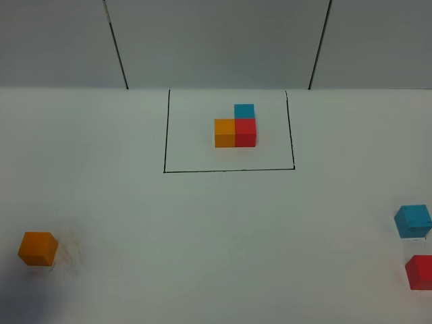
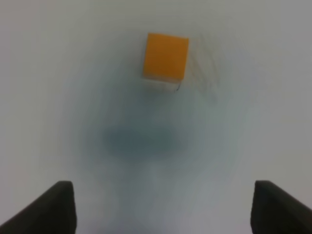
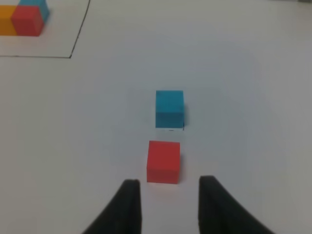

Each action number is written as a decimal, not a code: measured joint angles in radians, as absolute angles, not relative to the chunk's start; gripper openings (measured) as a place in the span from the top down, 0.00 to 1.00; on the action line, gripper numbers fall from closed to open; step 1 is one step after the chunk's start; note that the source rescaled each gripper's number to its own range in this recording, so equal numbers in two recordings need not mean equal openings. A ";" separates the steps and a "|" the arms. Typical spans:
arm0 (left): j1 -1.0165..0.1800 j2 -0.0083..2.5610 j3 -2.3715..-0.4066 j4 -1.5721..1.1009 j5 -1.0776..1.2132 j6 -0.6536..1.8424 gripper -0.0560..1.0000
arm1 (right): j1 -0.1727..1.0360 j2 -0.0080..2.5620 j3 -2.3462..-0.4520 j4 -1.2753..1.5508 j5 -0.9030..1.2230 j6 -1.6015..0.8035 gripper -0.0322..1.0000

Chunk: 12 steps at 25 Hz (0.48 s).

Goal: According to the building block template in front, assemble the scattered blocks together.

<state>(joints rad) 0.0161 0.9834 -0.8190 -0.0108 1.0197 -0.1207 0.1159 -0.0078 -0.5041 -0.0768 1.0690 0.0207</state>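
Observation:
The building block template (image 1: 235, 127) is an orange, red and blue L-group inside a black-line rectangle at the back centre; it also shows in the right wrist view (image 3: 25, 18). Of the scattered blocks, the orange cube (image 1: 38, 248) lies at the front left. The light blue cube (image 1: 412, 221) and red cube (image 1: 420, 272) lie at the front right edge. My left gripper (image 2: 163, 209) is open and empty, above the table, with the orange cube (image 2: 165, 56) ahead of it. My right gripper (image 3: 169, 204) is open and empty, just behind the red cube (image 3: 163, 161), with the blue cube (image 3: 169, 108) beyond. Neither gripper shows in the exterior view.
The white table (image 1: 216, 229) meets a grey panelled wall (image 1: 216, 40) at the back. The black rectangle line (image 1: 229, 170) marks the template's area.

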 joint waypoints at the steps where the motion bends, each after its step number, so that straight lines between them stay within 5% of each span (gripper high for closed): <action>1: 0.016 1.026 -0.830 -0.011 1.010 -0.121 0.34 | 0.116 -0.008 -0.504 -0.077 1.069 0.021 0.97; 12: 0.016 1.326 -0.843 -0.011 0.802 -0.108 0.33 | 0.116 -0.008 -0.504 -0.077 1.069 0.021 0.97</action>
<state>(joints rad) 0.0161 1.3256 -0.8427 -0.0108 0.8016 -0.1082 0.1159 -0.0078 -0.5041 -0.0768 1.0690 0.0207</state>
